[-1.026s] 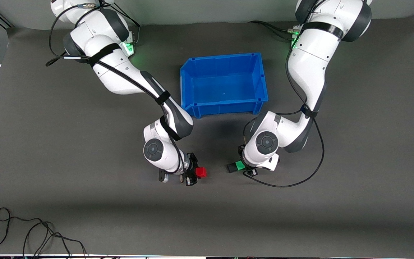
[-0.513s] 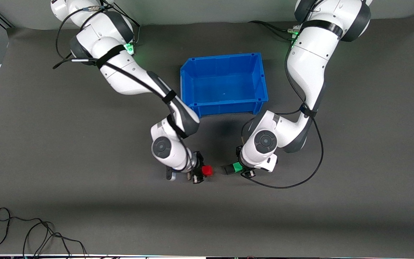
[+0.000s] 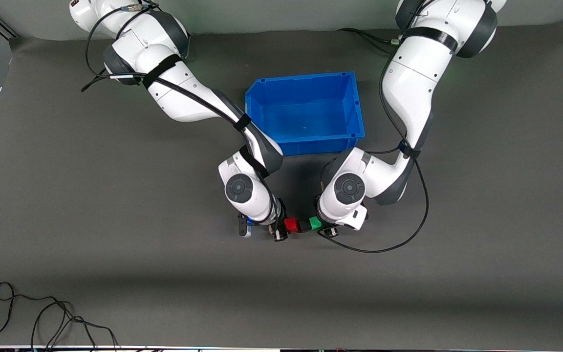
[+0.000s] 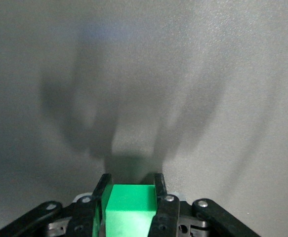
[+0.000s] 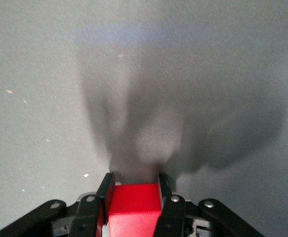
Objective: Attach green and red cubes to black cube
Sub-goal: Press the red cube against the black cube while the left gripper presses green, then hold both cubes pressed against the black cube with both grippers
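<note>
In the front view the red cube (image 3: 291, 224), the black cube (image 3: 304, 226) and the green cube (image 3: 315, 223) sit in a touching row over the grey mat, black in the middle. My right gripper (image 3: 286, 226) is shut on the red cube, which fills the gap between its fingers in the right wrist view (image 5: 134, 207). My left gripper (image 3: 319, 224) is shut on the green cube, seen between its fingers in the left wrist view (image 4: 130, 210). The black cube is hidden in both wrist views.
An empty blue bin (image 3: 305, 115) stands on the mat between the two arms, farther from the front camera than the cubes. A black cable (image 3: 42, 318) lies coiled near the mat's front edge toward the right arm's end.
Both grippers moved toward each other. The gap between the red cube and the black cube joined to the green one has closed, and the three now touch.
</note>
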Controlling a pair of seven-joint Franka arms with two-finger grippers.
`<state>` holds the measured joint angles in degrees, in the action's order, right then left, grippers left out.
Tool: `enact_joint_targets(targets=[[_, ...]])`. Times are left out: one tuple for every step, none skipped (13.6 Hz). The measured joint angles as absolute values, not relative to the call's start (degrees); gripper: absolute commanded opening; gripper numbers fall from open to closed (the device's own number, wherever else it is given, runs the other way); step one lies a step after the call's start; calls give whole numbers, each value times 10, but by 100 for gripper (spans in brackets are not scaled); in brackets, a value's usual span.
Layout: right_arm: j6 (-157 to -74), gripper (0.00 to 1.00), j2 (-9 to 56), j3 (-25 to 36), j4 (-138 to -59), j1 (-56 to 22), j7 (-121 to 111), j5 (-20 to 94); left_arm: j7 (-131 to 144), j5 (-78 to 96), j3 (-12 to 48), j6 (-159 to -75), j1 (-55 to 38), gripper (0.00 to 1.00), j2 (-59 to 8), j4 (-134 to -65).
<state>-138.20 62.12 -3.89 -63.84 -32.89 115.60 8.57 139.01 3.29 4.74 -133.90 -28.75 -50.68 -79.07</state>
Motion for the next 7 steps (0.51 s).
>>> enact_joint_targets(targets=[[-1380, 0, 621, -34, -637, -329, 1156, 86, 1390, 33, 47, -1339, -289, 0, -508, -790], [-1379, 0, 621, -30, -637, -329, 1156, 86, 1390, 33, 47, -1339, -290, 0, -508, -790], [-1379, 0, 621, -29, -637, -329, 1158, 86, 1390, 33, 47, -1339, -290, 0, -508, -790], [-1379, 0, 621, -29, -637, -329, 1161, 86, 1390, 33, 47, -1339, -290, 0, -508, -789], [-1379, 0, 621, -29, -637, -329, 1164, 86, 1390, 33, 47, -1339, -290, 0, -508, -787], [-1379, 0, 621, -29, -637, -329, 1165, 86, 1390, 33, 47, -1339, -290, 0, -508, -785], [-1379, 0, 621, -29, -636, -329, 1165, 86, 1390, 33, 47, -1339, -290, 0, -508, -783]])
